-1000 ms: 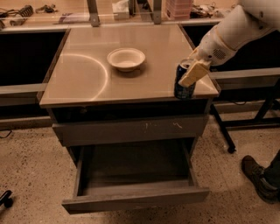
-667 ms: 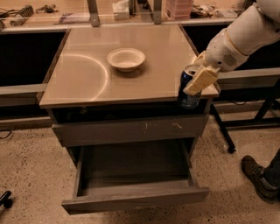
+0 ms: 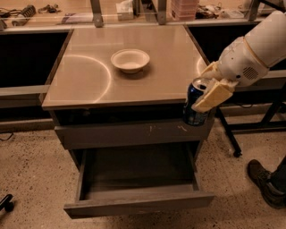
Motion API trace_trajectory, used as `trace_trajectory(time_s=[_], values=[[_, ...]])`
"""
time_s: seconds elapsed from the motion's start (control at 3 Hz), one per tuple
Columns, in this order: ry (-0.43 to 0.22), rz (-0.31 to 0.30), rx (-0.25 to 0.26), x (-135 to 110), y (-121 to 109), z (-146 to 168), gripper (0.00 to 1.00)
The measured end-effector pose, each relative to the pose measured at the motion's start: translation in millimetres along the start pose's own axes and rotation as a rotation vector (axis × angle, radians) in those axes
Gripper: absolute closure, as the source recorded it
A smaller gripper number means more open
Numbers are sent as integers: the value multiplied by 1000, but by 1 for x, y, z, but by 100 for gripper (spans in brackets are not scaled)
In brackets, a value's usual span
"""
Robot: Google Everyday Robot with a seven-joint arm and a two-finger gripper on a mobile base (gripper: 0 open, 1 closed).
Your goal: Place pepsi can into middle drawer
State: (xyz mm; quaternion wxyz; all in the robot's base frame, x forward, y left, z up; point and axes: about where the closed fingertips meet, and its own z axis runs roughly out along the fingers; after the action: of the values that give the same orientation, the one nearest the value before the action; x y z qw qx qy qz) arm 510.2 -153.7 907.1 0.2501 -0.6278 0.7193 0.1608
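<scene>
You have the can in hand: the gripper is clamped on it, one cream finger across its upper side, the can near upright with a slight tilt. It hangs in the air just off the front right corner of the tabletop, about level with it and above the right end of the drawer, which stands pulled out with a dark floor showing. Pick-up done, I judge; lowering and release remain. The top is smooth, glossy tan, with a bowl towards the back. Speckled floor; cluttered bench behind; a shoe at right.
</scene>
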Motion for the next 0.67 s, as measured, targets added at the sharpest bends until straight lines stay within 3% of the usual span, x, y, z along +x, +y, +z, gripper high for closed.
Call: trace_trajectory(time_s=[0.33, 0.67], values=[[2, -25, -20, 8, 10, 19, 100], [-23, -49, -43, 31, 35, 61, 100]])
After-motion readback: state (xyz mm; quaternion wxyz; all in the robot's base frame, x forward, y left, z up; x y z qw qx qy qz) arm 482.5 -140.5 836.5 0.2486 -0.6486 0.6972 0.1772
